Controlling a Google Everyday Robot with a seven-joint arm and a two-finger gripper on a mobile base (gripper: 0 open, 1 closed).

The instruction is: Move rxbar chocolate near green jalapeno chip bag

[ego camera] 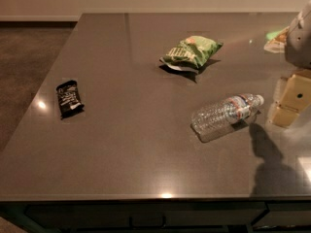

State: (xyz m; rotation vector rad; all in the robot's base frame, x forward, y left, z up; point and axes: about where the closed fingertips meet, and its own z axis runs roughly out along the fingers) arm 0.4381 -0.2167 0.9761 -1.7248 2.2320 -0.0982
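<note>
While the gripper hovers out at three o'clock from the middle of the table, right at the edge of view, whether it is released or clenched I cannot tell. Over to the rxbar chocolate: it lies flat on the dark grey top way out at nine o'clock, close to the table's left edge, black wrapper up with white lettering showing, its long side running roughly twelve to six with a slight tilt. Well apart from it, up at one o'clock, sits the green jalapeno chip bag, puffy and crinkled, pale lettering on top, a whitish edge along its near side and a dark shadow beneath. Wide bare tabletop lies between the two. Down at four o'clock a clear water bottle lies on its side, cap end pointing toward two o'clock and near the gripper but apart from it, with the chip bag at eleven o'clock from the bottle. Of the three, the bar is the one farthest from the gripper. Above the gripper the grey arm fills the upper right corner, partly covering a pale packet at the table's far right. A dark shadow falls across the top at five o'clock, and brown carpet shows beyond the left edge.
</note>
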